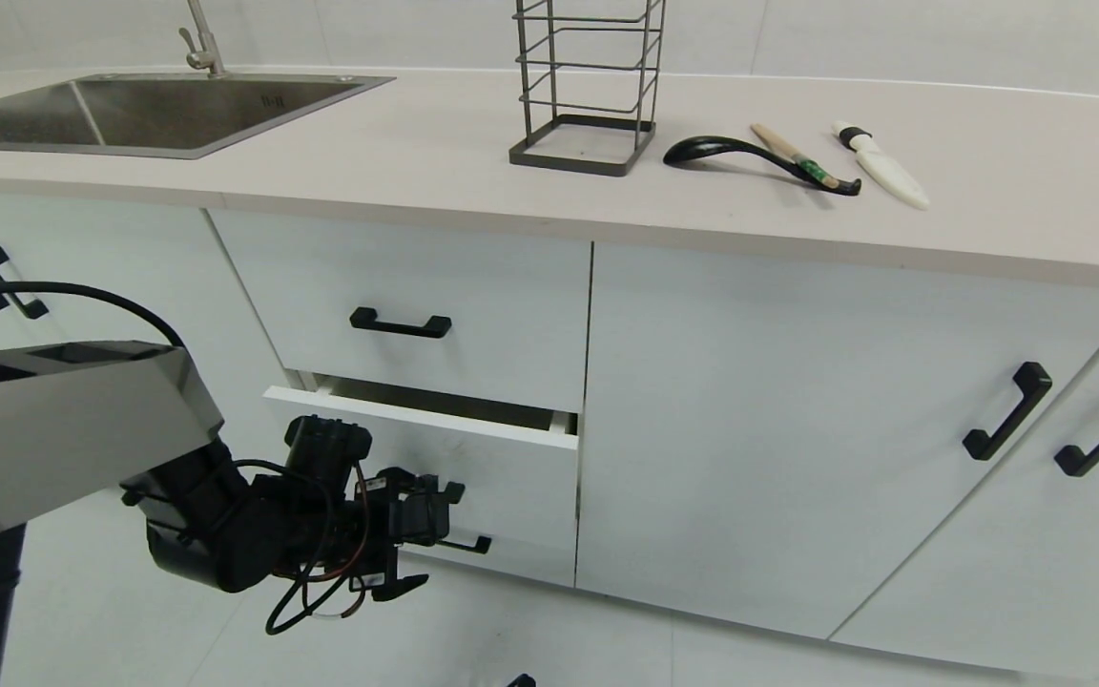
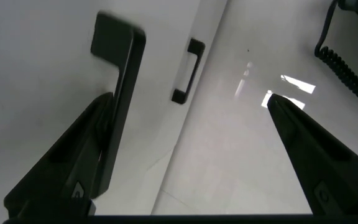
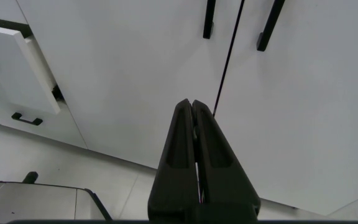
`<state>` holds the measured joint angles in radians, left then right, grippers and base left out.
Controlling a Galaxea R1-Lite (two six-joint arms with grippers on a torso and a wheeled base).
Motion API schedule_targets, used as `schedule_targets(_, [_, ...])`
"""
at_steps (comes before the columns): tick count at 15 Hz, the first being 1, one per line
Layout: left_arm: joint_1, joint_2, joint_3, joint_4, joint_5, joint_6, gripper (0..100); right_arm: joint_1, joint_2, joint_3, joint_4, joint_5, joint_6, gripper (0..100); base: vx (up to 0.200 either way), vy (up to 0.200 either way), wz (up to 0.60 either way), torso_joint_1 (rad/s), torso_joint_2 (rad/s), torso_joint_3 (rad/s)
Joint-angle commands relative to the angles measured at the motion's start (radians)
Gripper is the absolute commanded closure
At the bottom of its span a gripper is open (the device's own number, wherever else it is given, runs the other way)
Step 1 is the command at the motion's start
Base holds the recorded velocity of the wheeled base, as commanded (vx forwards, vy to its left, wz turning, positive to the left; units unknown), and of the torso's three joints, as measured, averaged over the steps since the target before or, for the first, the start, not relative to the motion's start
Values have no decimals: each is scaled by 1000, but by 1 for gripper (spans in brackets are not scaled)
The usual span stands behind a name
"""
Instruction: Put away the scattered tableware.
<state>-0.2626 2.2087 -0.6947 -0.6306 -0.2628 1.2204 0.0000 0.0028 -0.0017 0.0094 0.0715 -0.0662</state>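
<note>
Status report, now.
Left gripper open at drawer handle. Right gripper shut, empty. Ladle, knife on counter. Drawer part open.

head high, wrists low and near, sharing drawer [image 1: 511, 487].

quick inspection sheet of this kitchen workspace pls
surface: pale counter, sink at its left end
job's things: black ladle, wooden-handled utensil and white tool lie together right of the wire rack; lower drawer partly open
clutter: nothing seen
grippers: left gripper open at the lower drawer's handle; right gripper shut, facing cabinet doors
cables: black loops hang at the left wrist
surroundings: faucet, pale floor
</note>
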Motion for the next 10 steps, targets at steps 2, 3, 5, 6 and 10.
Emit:
schedule_targets(2, [3,-103,53,-4,-3,-2,0,0,0,0,0,2,0,100,0,0,0,0,0,0])
schedule_targets(3, [2,-141,83,-4,-3,-4,0,0,0,0,0,1,-1,100,0,0,0,0,0,0])
schedule_targets(5, [-4,-222,146,-4,-3,-4,0,0,0,0,0,1,0,100,0,0,0,0,0,0])
schedule_targets(6, [-9,-274,181,-4,-3,-15,0,0,0,0,0,2,0,100,0,0,0,0,0,0])
schedule_targets(10, [-61,-465,241,14,-9,-113,0,0,0,0,0,1,0,100,0,0,0,0,0,0])
